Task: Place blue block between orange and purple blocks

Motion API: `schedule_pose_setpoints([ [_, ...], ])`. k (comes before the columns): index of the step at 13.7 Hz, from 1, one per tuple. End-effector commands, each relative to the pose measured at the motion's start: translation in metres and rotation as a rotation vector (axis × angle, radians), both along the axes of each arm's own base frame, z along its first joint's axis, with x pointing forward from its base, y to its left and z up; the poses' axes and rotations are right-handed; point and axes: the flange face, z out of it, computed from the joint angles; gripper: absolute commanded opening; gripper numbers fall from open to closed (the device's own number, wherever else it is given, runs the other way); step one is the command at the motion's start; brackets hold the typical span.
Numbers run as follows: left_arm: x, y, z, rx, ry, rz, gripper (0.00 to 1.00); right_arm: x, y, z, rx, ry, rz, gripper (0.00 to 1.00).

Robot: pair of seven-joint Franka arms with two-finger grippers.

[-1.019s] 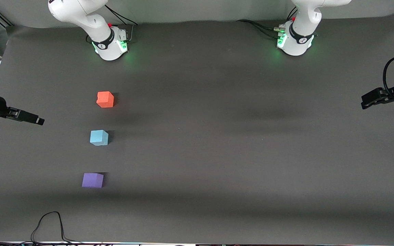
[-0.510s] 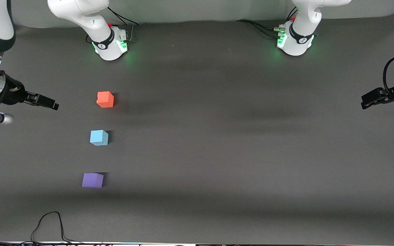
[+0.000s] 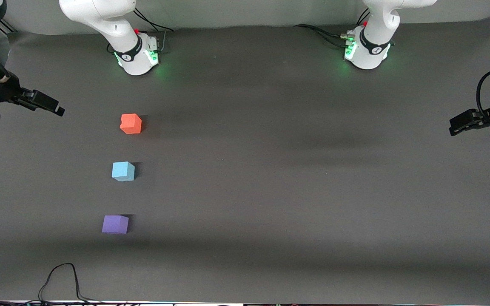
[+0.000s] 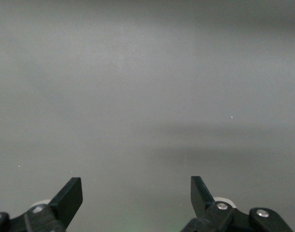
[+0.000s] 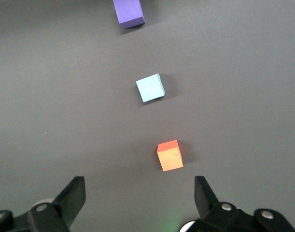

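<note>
Right gripper [image 3: 55,109] is up in the air over the right arm's end of the table, jaws spread wide, nothing between them; its wrist view shows both fingers [image 5: 75,195] apart with all three cubes on the mat below. Left gripper [image 3: 455,127] hangs over the left arm's end of the table, also wide and empty; that arm waits, and its fingers [image 4: 70,198] frame only bare mat.

Surface: dark grey matte mat [image 3: 270,170] covering the table, faint soft shadow bands across it. Light grey wall along the base side. A loose black cable [image 3: 60,280] loops at the edge nearest the front camera. Both arm bases show green lights.

Blue block [image 3: 123,171] sits flat on the mat between the orange block [image 3: 131,123] and the purple block [image 3: 115,224], apart from both, roughly in one line toward the right arm's end. Orange is farthest from the front camera, purple nearest. It is a cube, so no long axis; it is turned slightly off square to the purple one.
</note>
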Motion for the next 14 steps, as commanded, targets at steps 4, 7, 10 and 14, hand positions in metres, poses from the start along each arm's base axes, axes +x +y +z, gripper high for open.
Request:
schedule_pose_setpoints([
  [4,0.001,-0.001,0.007,-0.002,0.001,-0.016,1.0,-0.002,0.03,-0.01,-0.074,-0.006,0.127,1.0],
  [7,0.002,-0.002,0.006,-0.002,0.002,-0.016,1.0,-0.006,0.031,-0.014,-0.093,0.028,0.203,1.0],
  [10,0.002,-0.001,0.006,0.001,0.002,-0.015,1.0,-0.008,0.027,-0.009,-0.091,0.018,0.193,1.0],
  [14,0.002,-0.001,0.006,0.003,0.002,-0.015,1.0,-0.009,0.024,-0.011,-0.09,0.027,0.183,1.0],
])
